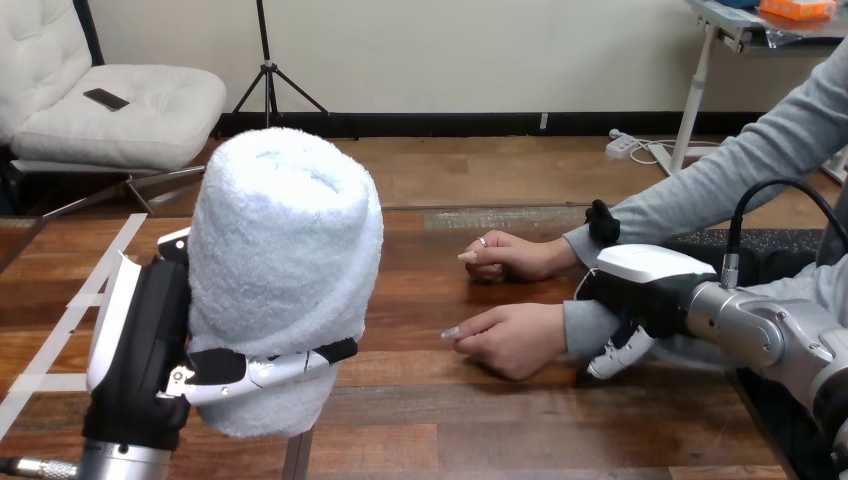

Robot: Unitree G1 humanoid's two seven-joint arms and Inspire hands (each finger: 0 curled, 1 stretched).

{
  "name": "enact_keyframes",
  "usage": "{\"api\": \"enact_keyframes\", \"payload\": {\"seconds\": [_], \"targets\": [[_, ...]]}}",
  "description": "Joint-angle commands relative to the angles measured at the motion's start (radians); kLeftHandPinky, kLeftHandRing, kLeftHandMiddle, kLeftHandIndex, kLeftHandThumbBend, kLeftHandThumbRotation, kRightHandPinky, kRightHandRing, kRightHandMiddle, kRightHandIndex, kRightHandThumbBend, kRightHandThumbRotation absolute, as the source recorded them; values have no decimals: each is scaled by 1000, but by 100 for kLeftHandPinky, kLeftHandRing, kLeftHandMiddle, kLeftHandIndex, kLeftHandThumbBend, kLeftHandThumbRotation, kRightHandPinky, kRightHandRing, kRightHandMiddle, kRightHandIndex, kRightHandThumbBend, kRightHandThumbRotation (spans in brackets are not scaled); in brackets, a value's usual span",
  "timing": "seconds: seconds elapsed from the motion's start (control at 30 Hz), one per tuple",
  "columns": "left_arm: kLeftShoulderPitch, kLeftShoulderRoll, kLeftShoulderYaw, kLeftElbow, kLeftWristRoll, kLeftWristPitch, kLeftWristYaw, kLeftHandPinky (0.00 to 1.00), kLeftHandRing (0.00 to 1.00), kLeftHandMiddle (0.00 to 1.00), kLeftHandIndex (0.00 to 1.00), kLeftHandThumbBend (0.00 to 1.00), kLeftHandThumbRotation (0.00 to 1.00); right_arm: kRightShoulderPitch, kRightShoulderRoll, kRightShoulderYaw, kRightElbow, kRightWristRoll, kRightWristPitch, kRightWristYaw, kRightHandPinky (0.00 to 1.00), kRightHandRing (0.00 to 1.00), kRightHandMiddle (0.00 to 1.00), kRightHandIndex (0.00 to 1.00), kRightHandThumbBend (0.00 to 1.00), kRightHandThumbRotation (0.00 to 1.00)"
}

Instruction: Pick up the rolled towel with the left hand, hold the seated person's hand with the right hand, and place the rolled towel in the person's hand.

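My left hand (140, 345) is raised close in front of the view, shut on the white rolled towel (285, 250). The towel stands upright in it, and my thumb crosses the lower part of the roll. At the right, both of the person's hands rest on the table: a farther one (515, 255) and a nearer one (510, 338), loosely closed with its knuckles up. My right hand (645, 285) lies over the grey-sleeved wrist of the nearer hand. Its fingers (618, 352) curl down round the wrist's near side.
The wooden table (430, 420) stretches between my left hand and the person's hands. White tape strips (60, 330) run along its left part. The person's grey-sleeved arms (720, 185) come in from the right edge.
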Motion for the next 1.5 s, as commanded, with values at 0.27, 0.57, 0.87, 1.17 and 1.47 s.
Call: {"api": "enact_keyframes", "payload": {"seconds": [0.27, 0.57, 0.87, 1.17, 1.47], "targets": [[-49, -15, 16, -44, -15, -34, 6, 24, 29, 36, 38, 56, 0, -29, 4, -13, 7, 20, -14, -24, 36, 41, 46, 47, 58, 31], [-48, -15, 14, -43, -23, -34, 2, 24, 29, 36, 38, 56, 0, -23, 2, -21, 5, 28, -32, -42, 37, 41, 47, 47, 56, 31], [-49, -15, 15, -43, -17, -36, 5, 24, 29, 36, 38, 55, 0, -17, 1, -28, 5, 35, -45, -65, 37, 41, 46, 46, 54, 33], [-54, -15, 14, -37, -22, -38, 2, 24, 29, 36, 38, 55, 0, -16, 1, -26, 8, 33, -54, -88, 31, 36, 41, 41, 53, 35], [-55, -15, 16, -38, -15, -34, 6, 24, 29, 36, 38, 55, 0, -13, 2, -32, 9, 39, -63, -102, 28, 32, 37, 37, 52, 37]]}}
